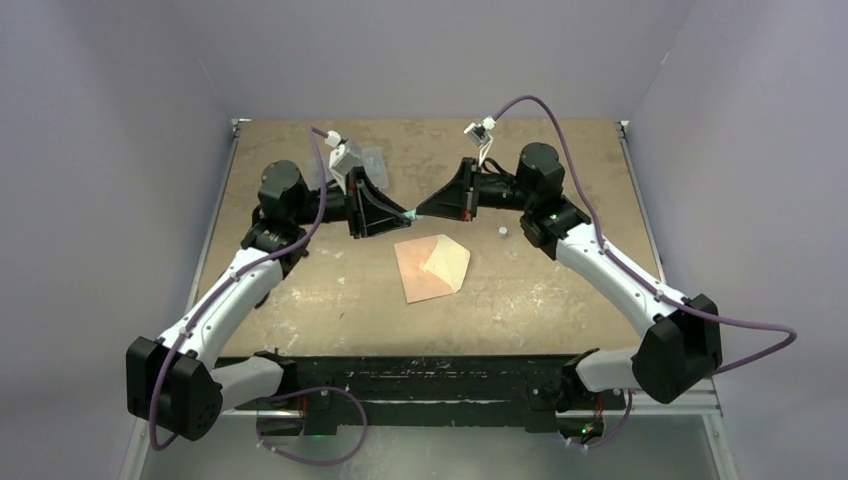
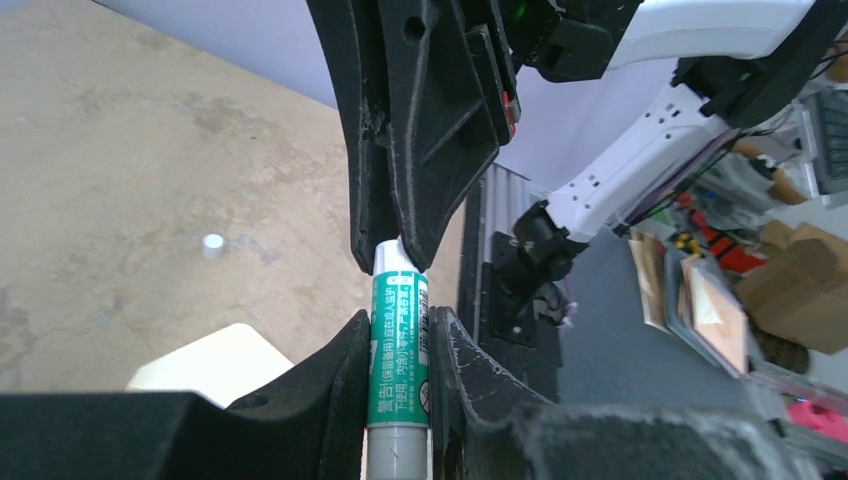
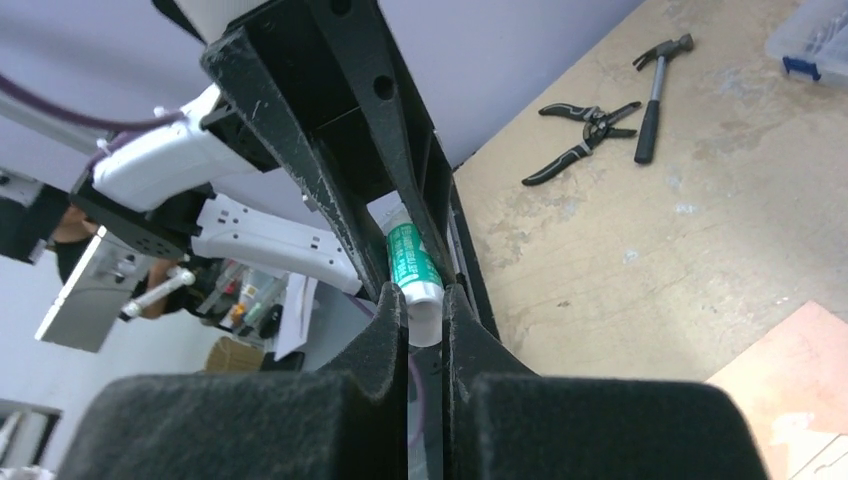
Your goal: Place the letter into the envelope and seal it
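Both arms are reaching inward and meeting in the air above the middle of the table [image 1: 300,300], their tips almost touching. Between them a glue stick [image 2: 397,350] with a green printed label is hanging level, held from both ends.

The left gripper [image 2: 397,335] is pinching the labelled barrel of the stick, one black finger pressing on each side of it. The right gripper [image 3: 425,305] is closing on the stick's white end – its fingers [image 3: 385,330] are squeezing the pale tip, with the green label showing just beyond them. Neither gripper is touching the table.

The envelope [image 1: 420,278] is lying flat on the table, nearer to the arm bases than the two grippers and slightly to the right of where they are meeting. Its flap [image 1: 448,262] is lying open, showing the paler cream inner face and pointing to the right. The envelope is lying apart from both grippers. The letter is not showing as a separate sheet, and whether it is sitting inside the envelope cannot be told from these views.

A small white cap [image 1: 502,231] is sitting on the table to the right of the envelope – well apart from it. Pliers [image 3: 580,135] and a hammer [image 3: 655,90] are lying side by side, and a clear plastic box [image 3: 815,35] is sitting close by them
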Action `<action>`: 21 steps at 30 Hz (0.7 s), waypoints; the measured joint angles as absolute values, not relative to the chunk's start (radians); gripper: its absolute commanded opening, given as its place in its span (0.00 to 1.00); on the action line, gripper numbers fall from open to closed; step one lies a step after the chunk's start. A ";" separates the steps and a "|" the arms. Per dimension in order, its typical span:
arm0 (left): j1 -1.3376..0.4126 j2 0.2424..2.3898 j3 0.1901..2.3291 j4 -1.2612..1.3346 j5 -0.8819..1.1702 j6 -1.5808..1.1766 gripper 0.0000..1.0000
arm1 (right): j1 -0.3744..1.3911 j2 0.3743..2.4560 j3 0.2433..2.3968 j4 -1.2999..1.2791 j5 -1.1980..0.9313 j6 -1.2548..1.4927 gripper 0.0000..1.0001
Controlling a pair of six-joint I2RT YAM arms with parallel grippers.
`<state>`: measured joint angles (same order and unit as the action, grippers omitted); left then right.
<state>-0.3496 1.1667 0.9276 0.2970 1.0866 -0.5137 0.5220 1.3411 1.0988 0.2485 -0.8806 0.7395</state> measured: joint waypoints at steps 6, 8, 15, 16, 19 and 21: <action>-0.348 1.088 0.853 0.318 0.992 -0.358 0.00 | 0.522 1.396 1.134 0.196 -0.851 0.894 0.59; -0.350 1.060 0.839 0.311 0.971 -0.290 0.00 | 0.528 1.404 1.137 0.174 -0.827 0.930 0.70; -0.352 1.049 0.838 0.316 0.946 -0.078 0.00 | 0.528 1.405 1.137 0.135 -0.768 0.987 0.63; -0.353 1.055 0.838 0.316 0.945 -0.054 0.00 | 0.530 1.406 1.137 0.135 -0.767 0.995 0.61; -0.354 1.069 0.838 0.317 0.934 -0.001 0.00 | 0.540 1.417 1.147 0.140 -0.749 1.015 0.47; -0.354 1.076 0.838 0.324 0.926 0.020 0.00 | 0.546 1.428 1.153 0.152 -0.739 1.031 0.40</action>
